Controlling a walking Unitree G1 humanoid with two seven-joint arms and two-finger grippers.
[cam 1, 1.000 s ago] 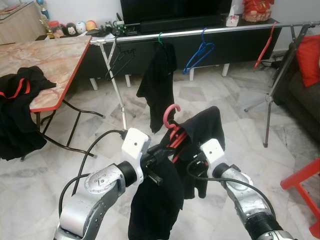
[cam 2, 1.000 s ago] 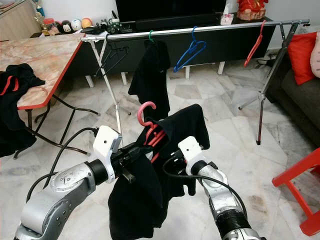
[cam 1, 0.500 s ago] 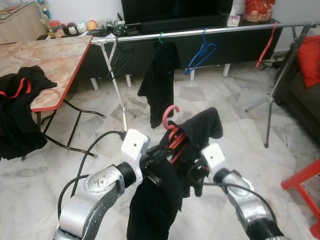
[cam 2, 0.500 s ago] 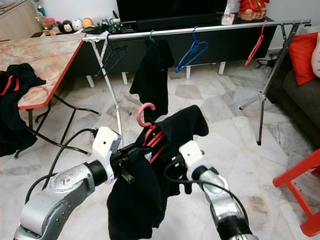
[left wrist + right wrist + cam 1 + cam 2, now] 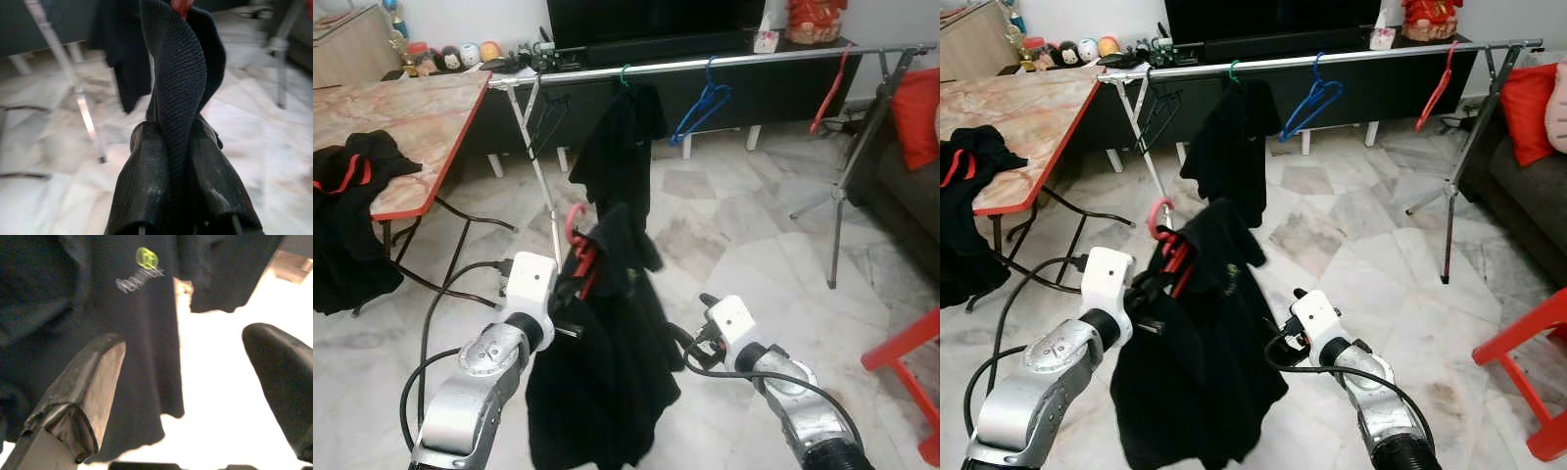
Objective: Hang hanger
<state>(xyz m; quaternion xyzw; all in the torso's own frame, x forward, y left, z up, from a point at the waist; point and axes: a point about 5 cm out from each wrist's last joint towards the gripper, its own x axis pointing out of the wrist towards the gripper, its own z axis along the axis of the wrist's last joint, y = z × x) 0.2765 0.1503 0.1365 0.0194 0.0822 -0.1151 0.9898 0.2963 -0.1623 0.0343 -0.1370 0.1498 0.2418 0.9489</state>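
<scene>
Your rail (image 5: 724,61) runs across the room ahead, already carrying a black garment (image 5: 625,157), a blue hanger (image 5: 702,104) and a red one (image 5: 829,93). On your left the worktop (image 5: 421,117) holds dark clothes (image 5: 352,176).

The shirt (image 5: 607,362) on the pink hanger (image 5: 579,257) now hangs from your left gripper (image 5: 570,294) alone, jaws clenched on the fabric at the hanger's neck. A second ago both arms carried it; your right gripper (image 5: 183,396) has let go, jaws released beside the shirt. That frees you, I judge, to lift the hook to the rail, well ahead.

The only containers in sight are small ones on the far TV cabinet, a jar and a tissue box among them.
</scene>
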